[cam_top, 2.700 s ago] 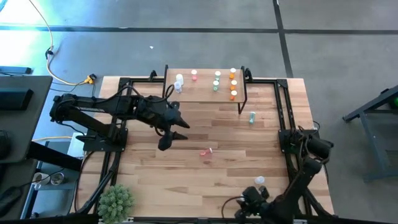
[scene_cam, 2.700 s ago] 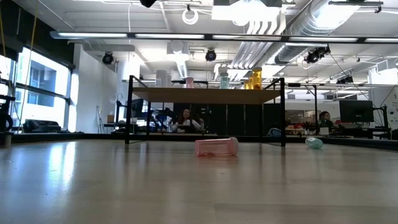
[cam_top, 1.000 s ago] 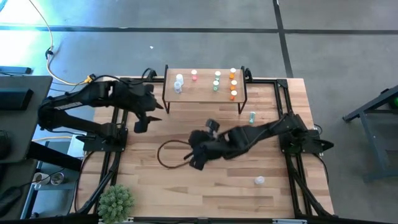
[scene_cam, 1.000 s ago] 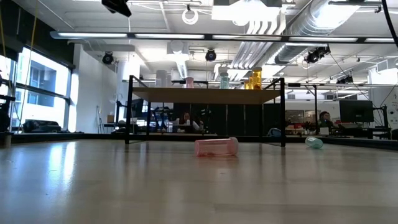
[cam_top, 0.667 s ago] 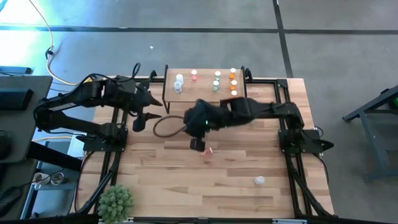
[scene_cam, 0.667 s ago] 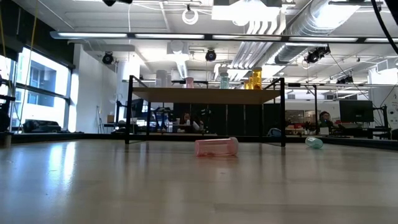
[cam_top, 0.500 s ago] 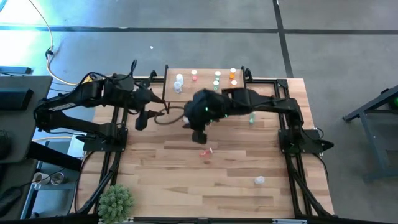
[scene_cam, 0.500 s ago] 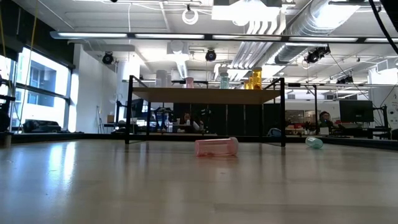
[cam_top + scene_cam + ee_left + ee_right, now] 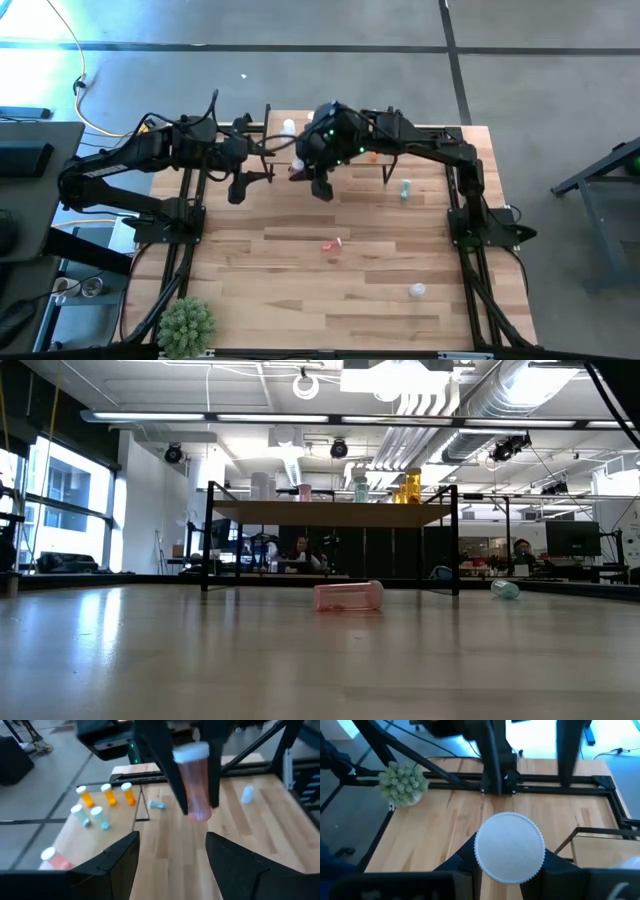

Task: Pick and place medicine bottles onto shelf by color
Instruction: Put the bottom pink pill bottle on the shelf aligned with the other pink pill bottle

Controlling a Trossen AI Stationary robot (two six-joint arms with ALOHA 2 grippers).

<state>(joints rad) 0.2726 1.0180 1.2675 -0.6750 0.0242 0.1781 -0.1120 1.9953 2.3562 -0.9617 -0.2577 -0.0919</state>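
My right gripper [image 9: 312, 180] is shut on a pink bottle [image 9: 194, 785] with a white cap [image 9: 509, 847], high above the table by the shelf's [image 9: 345, 150] near left part. My left gripper [image 9: 240, 186] is open and empty just left of it, its fingers [image 9: 120, 857] wide apart. The shelf carries white [image 9: 288, 127], pink [image 9: 52, 858], teal [image 9: 98, 817] and orange bottles [image 9: 106, 794], standing upright. A second pink bottle [image 9: 331, 244] lies on its side mid-table. It also shows in the low view [image 9: 347, 595]. My right gripper pinches the pink bottle's side wall [image 9: 196, 795] between its two fingers [image 9: 167, 770]. The fingers come from above, pointing down along the bottle. The bottle stands roughly upright, cap up toward the wrist, lifted clear of the table and shelf.
A teal bottle [image 9: 405, 188] lies on the table right of the shelf, and a white one [image 9: 417, 291] near the front right. A green spiky plant [image 9: 187, 322] stands at the near left corner. Black frame rails [image 9: 185, 250] run along both table sides.
My right gripper has swung from the middle of the table toward the far edge, to the shelf's left part, carrying the pink bottle. My left gripper has edged a little toward the table's far edge. The bottles on the table have kept still.
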